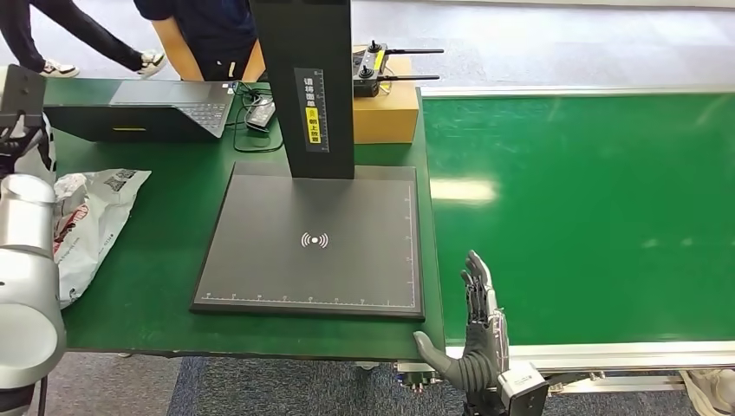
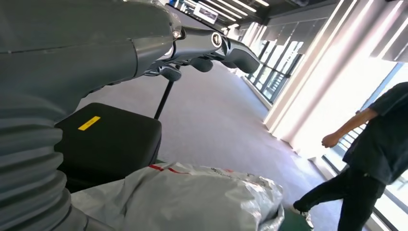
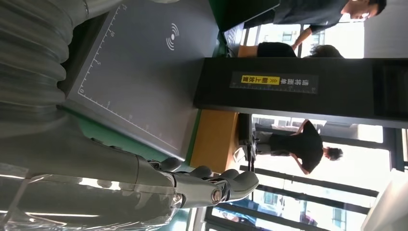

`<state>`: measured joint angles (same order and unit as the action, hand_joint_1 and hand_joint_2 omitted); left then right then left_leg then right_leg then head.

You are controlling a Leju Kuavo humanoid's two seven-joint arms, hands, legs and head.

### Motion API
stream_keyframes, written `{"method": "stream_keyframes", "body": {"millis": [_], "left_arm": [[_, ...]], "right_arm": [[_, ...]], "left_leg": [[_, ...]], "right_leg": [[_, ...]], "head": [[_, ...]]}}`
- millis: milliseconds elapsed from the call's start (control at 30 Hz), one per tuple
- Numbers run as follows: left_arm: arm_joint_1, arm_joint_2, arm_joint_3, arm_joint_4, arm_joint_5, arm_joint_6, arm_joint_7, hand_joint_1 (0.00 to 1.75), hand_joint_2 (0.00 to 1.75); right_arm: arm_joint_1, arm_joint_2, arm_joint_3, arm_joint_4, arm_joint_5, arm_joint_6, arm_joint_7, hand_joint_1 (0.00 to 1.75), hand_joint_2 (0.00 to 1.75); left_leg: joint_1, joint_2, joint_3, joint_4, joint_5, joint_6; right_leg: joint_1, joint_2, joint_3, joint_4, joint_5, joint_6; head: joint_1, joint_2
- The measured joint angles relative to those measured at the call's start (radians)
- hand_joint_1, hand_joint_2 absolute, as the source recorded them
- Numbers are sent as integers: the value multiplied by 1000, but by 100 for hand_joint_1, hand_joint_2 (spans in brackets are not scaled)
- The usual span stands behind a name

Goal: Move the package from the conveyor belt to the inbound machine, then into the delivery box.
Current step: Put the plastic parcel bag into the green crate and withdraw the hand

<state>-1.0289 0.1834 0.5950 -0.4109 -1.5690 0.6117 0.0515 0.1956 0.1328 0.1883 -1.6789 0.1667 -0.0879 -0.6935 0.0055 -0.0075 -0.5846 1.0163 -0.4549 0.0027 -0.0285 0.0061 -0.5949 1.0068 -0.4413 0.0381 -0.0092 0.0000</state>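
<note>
Right hand [image 1: 475, 334] waits open and empty at the near edge of the bare conveyor belt [image 1: 589, 217], presumably for a parcel; left hand [image 2: 192, 48] hangs empty, fingers extended, over the grey package [image 1: 91, 217] left of the inbound machine [image 1: 316, 238].

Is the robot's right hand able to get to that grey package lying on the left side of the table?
Probably not easily. The right hand hangs open at the table's front edge beside the conveyor belt, while the package lies across the table beyond the scanner platform. The left arm is right next to it.
</note>
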Motion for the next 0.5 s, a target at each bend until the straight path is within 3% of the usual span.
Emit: {"method": "stream_keyframes", "body": {"millis": [167,267,333,500], "left_arm": [[-9,-3,-30,19,12,9,-9,0,175],[-9,-4,-39,25,56,34,-61,0,175],[-7,-8,-39,23,125,61,-153,0,175],[35,-55,-25,-39,445,84,-538,0,175]], "right_arm": [[7,0,6,0,2,-24,3,0,175],[13,0,12,0,2,-35,4,0,175],[16,0,16,0,2,-41,5,0,175],[17,0,26,0,0,-58,7,0,175]], "left_leg": [[0,0,0,0,0,0],[0,0,0,0,0,0],[0,0,0,0,0,0],[0,0,0,0,0,0]], "right_leg": [[0,0,0,0,0,0],[0,0,0,0,0,0],[0,0,0,0,0,0],[0,0,0,0,0,0]], "head": [[0,0],[0,0],[0,0],[0,0]]}}
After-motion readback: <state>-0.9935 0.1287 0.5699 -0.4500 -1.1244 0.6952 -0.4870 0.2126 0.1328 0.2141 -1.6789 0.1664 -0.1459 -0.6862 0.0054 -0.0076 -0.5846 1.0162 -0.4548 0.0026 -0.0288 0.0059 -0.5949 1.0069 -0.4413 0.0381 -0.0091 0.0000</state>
